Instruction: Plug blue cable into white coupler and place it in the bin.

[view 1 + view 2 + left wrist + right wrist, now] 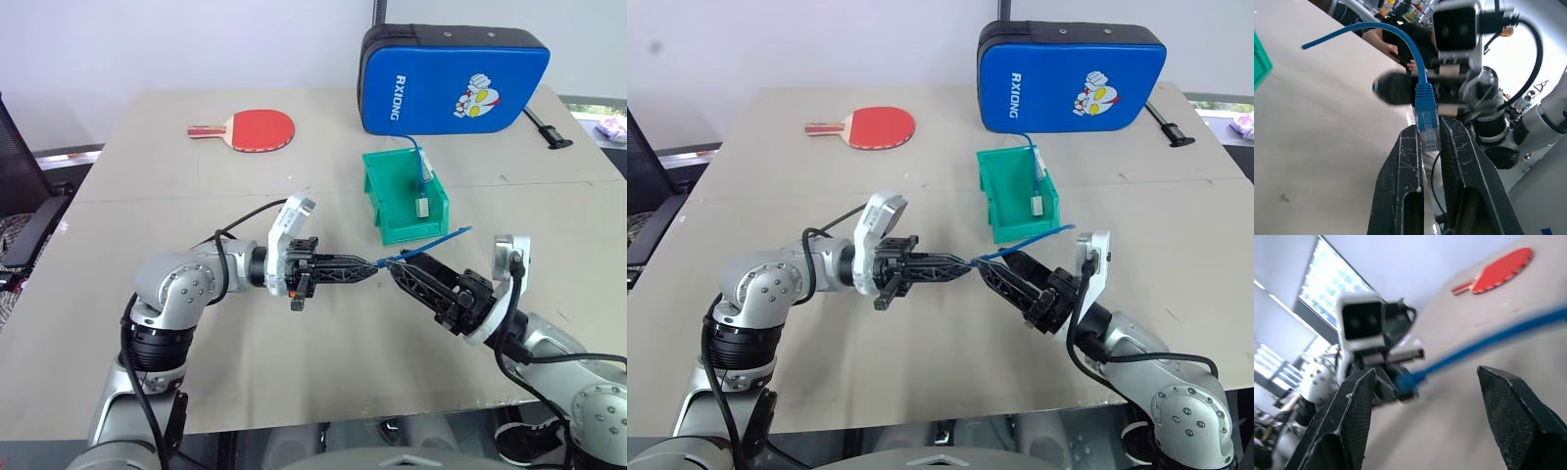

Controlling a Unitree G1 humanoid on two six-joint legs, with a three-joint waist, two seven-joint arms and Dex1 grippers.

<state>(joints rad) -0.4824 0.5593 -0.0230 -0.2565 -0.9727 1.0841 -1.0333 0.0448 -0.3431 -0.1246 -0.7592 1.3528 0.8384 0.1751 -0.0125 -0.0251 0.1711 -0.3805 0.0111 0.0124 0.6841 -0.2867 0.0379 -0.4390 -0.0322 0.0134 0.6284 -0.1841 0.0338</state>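
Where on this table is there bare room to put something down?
Bare tabletop lies left of the green bin, between the red paddle and the left hand, and along the table's near edge. It's crowded on the right: bin and blue padded case sit close, with both hands meeting at the blue cable.

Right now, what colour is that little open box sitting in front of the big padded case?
Green; the bin shows best in the left eye view.

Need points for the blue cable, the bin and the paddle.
blue cable [1426, 115], left wrist view, on the plug boot.
bin [387, 186], left eye view, on the inner left wall.
paddle [263, 128], left eye view, on the red face.
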